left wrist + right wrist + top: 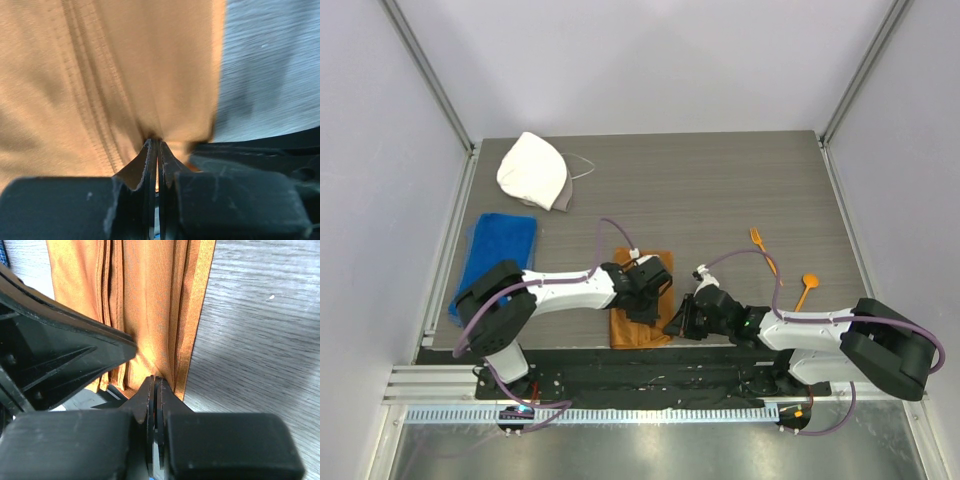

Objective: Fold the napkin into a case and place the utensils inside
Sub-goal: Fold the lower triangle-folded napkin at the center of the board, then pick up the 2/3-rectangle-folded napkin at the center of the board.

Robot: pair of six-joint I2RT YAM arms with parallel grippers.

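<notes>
1. top view: the napkin lies near the near edge of the table as a narrow layered strip running twelve to six o'clock. the left gripper sits over its middle, and the right gripper comes in at its four o'clock corner. the fork and spoon lie on the table at about three o'clock of the cloth, well apart from it. a blue towel is at nine o'clock and a white cloth cap at eleven.
2. left wrist view: the fingers are pressed almost flat together with a pucker of orange cloth nipped at their tips, so they have a grip on the napkin. its stitched hem runs off toward eleven o'clock.
3. right wrist view: the fingers are closed to a hairline. the napkin's stacked edge gathers into their tips at twelve o'clock, so i read this as a pinch on the layers. the left gripper's black body fills nine o'clock.
4. progress, as i judge it: the folding is well on — the cloth is already strip-shaped — but both grippers have hold of it, so the case looks unfinished. neither fork nor spoon is inside; placing them is all left to do.
</notes>
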